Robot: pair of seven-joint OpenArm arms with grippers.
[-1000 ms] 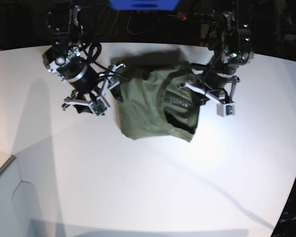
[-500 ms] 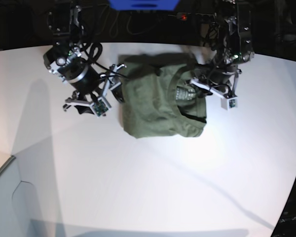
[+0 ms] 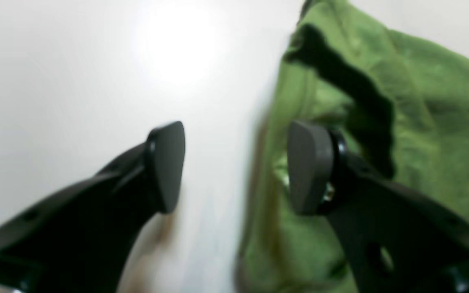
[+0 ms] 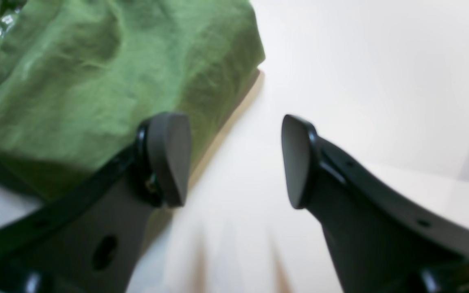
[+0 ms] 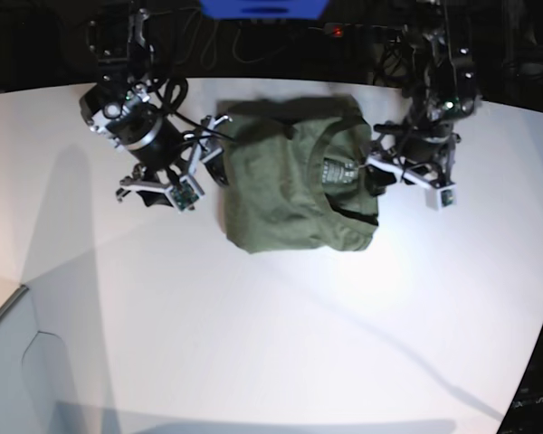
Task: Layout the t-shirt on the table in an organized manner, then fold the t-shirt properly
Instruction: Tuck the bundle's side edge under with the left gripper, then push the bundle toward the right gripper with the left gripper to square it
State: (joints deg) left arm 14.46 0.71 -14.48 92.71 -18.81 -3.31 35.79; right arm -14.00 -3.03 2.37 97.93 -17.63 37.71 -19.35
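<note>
Worktop (image 5: 281, 344): broad, white, curved at its far edge; bare surface shows between both sets of fingers.

T-shirt (image 5: 299, 181): olive green, lying bunched in a rough folded heap on the worktop between the two arms, collar and a small label turned up toward the left arm's side. Its edge lies just beside the left fingers (image 3: 234, 167), one pad over the cloth, the other over bare worktop. Its other edge sits under one pad of the right fingers (image 4: 234, 160).

Left fingers: spread apart, released, nothing between them.

Right fingers: spread wide, released, holding nothing, only white worktop in the gap.
</note>
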